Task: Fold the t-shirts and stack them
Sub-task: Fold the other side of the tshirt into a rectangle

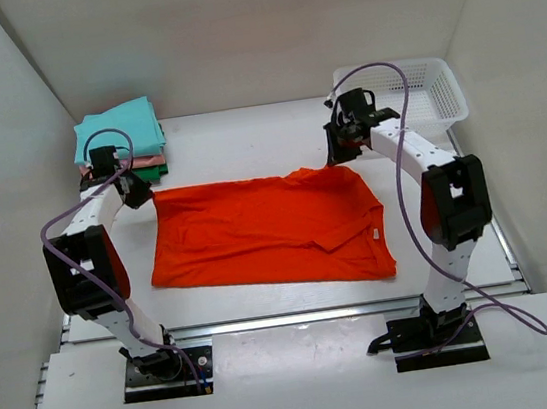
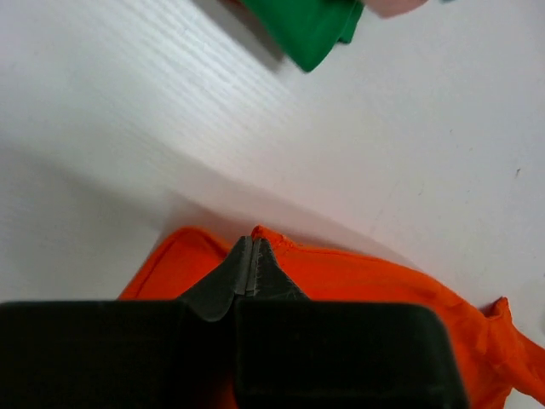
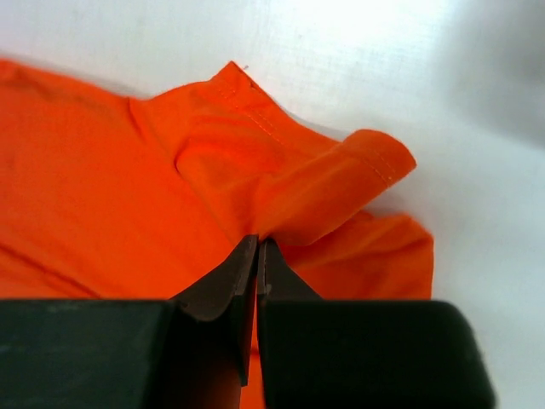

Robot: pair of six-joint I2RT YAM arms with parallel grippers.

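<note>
Both claws are clenched on the far edge of the orange t-shirt, which lies spread between the arms, left gripper at its far-left corner, right gripper far-right, presumably to fold it nearward before stacking on the folded stack far left.
</note>
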